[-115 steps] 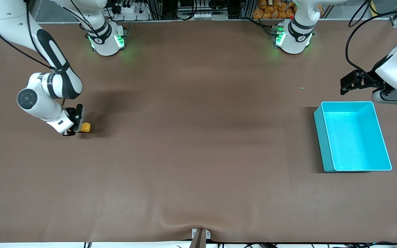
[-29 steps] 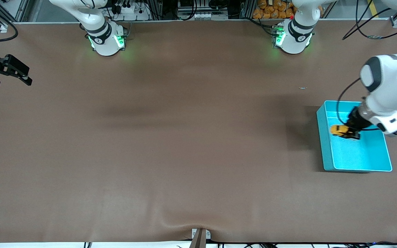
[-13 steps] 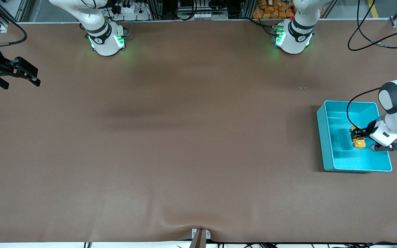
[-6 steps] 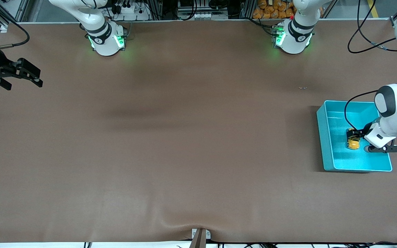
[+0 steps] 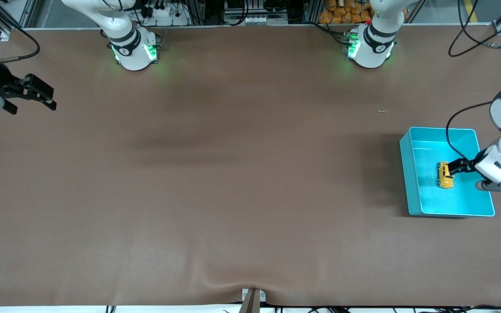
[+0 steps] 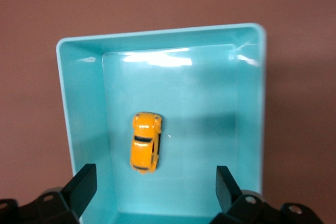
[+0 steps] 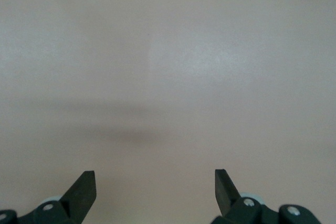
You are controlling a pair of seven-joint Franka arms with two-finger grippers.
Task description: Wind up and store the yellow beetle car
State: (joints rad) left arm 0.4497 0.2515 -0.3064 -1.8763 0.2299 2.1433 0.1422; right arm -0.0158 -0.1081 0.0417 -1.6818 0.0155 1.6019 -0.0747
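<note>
The yellow beetle car point(image 5: 445, 175) lies on the floor of the turquoise bin point(image 5: 409, 174); in the left wrist view the car point(image 6: 145, 141) sits free in the bin point(image 6: 79, 119). My left gripper point(image 5: 458, 167) is open and empty over the bin, well above the car; its two fingers stand wide apart in the left wrist view point(image 6: 153, 187). My right gripper point(image 5: 33, 96) is open and empty over bare table at the right arm's end, waiting; the right wrist view point(image 7: 155, 187) shows only the tabletop.
The brown table point(image 5: 233, 174) spreads wide between the arms. A tiny pale scrap point(image 5: 382, 111) lies on the table, farther from the front camera than the bin. The two arm bases point(image 5: 134, 50) stand along the table's back edge.
The left gripper has let go of the car, which now lies in the bin, and has drawn back and up from it. The right gripper has moved far up and turned.
</note>
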